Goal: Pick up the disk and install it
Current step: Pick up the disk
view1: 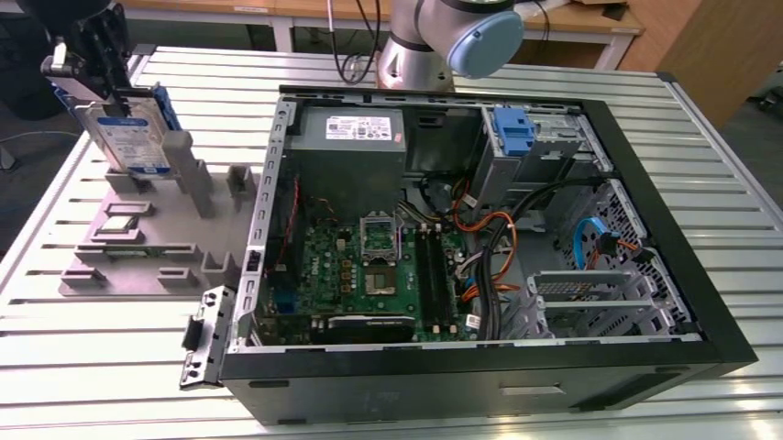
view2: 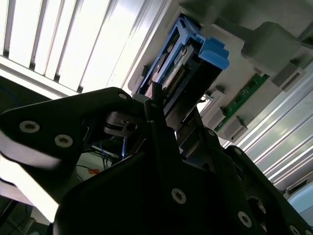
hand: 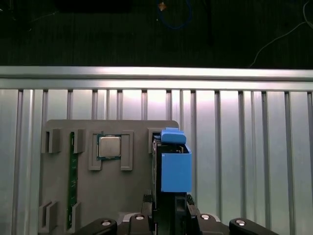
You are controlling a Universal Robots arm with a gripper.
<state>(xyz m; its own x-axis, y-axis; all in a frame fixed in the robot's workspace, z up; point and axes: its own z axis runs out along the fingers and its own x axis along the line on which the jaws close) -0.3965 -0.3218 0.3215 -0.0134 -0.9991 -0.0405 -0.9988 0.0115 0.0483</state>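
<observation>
1 disk, and the claw has it. In the exterior view, the gripper [view1: 110, 87] sits at the far left, clamped from above on the top of the disk [view1: 125, 139]. The disk stands upright, label facing the camera, blue frame [view1: 164, 105] along 1 edge. Its lower end is right at the grey holder tray [view1: 135, 243]; whether it touches, I cannot tell. Well apart, to the exterior view's right, lies the open computer case [view1: 685, 302] on the slatted table [view1: 86, 367], motherboard [view1: 367, 266] exposed and a bare blue bracket [view1: 514, 128] in a far bay.

Over to the second wrist view: the gripper [view2: 164, 110] is closed narrow on the disk [view2: 183, 68], black fingers [view2: 156, 129] pressed against its end, with the grey tray [view2: 274, 41] just beyond.

Now the first wrist view, looking down: the disk [hand: 175, 169] is edge-on, pinched by the gripper [hand: 168, 203], over the tray [hand: 134, 188]. Beside it, a processor chip [hand: 109, 146] lies in its pocket and a green memory stick [hand: 72, 171] stands in a slot.
</observation>
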